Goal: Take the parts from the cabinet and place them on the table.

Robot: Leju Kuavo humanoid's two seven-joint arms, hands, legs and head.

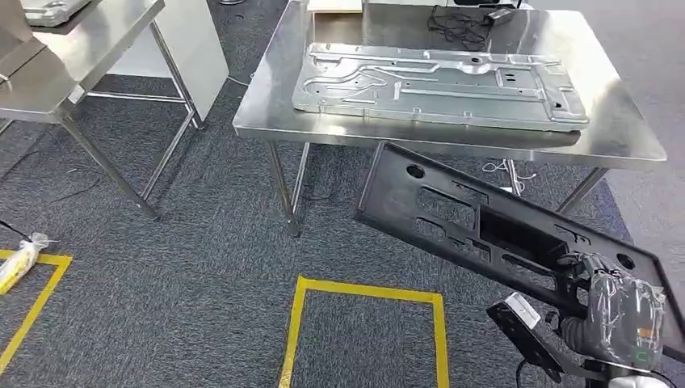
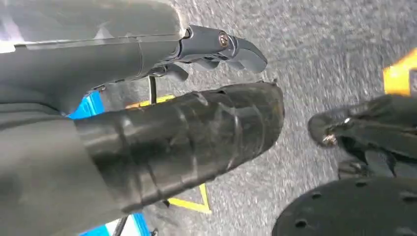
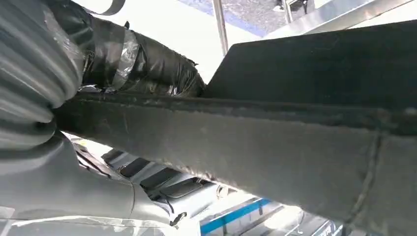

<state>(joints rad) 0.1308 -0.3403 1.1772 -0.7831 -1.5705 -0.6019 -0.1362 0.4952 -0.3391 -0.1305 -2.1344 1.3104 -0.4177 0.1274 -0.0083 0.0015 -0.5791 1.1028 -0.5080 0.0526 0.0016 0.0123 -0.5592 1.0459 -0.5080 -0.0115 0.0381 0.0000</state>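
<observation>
In the lower right of the head view we hold a black panel [image 1: 493, 226] in our right hand [image 1: 618, 311], which grips its lower right end; the panel slants up toward the frame's centre, in the air below the near edge of the steel table [image 1: 266, 113]. A silver stamped sheet [image 1: 436, 85] lies flat on that table, top centre. Our left hand [image 2: 206, 49] hangs over grey carpet [image 2: 314, 44], holding nothing, fingers loosely apart.
</observation>
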